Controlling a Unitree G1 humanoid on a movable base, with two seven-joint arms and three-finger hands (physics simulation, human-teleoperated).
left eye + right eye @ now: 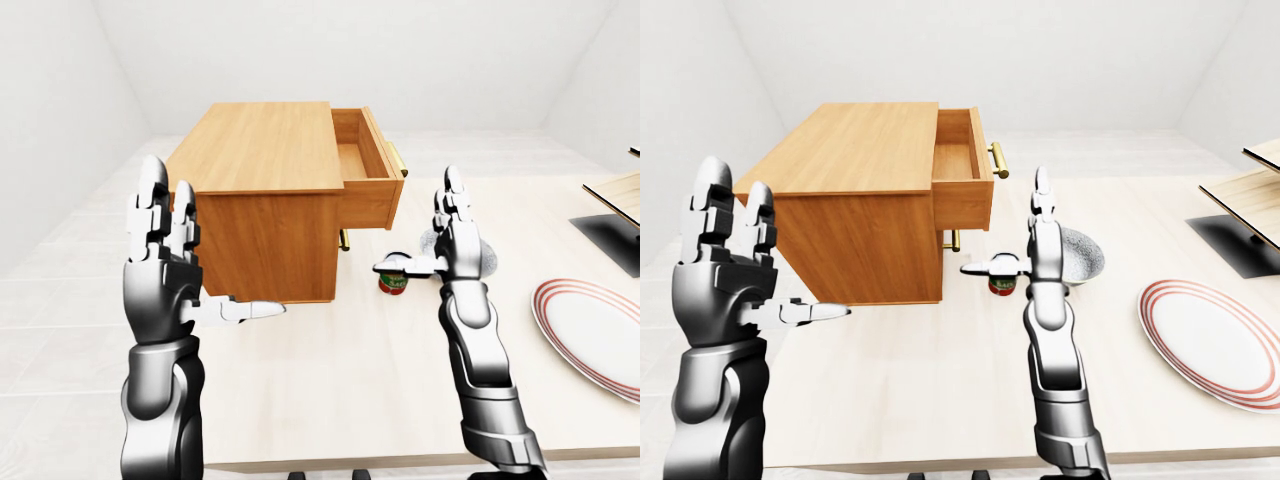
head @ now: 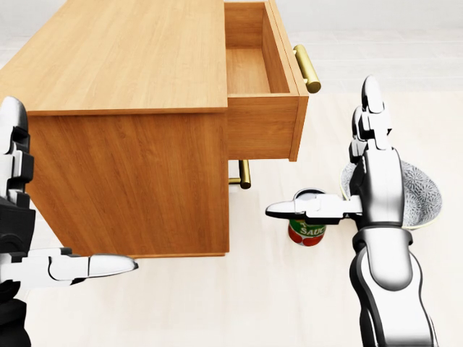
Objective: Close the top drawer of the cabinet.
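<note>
The wooden cabinet (image 2: 130, 65) fills the upper left of the head view. Its top drawer (image 2: 262, 129) stands pulled out toward the right, empty inside, with a brass handle (image 2: 307, 69) on its face. A second brass handle (image 2: 244, 174) shows on the shut lower drawer. My right hand (image 2: 334, 165) is open, fingers upright and thumb pointing left, to the right of and below the drawer's face and apart from it. My left hand (image 1: 205, 265) is open at the lower left, beside the cabinet's near wall.
A red tomato-sauce can (image 2: 308, 233) stands on the table under my right thumb. A patterned bowl (image 2: 421, 194) sits behind my right hand. A red-rimmed plate (image 1: 1215, 340) lies at the right, and a dark stand with wooden boards (image 1: 612, 215) is at the far right.
</note>
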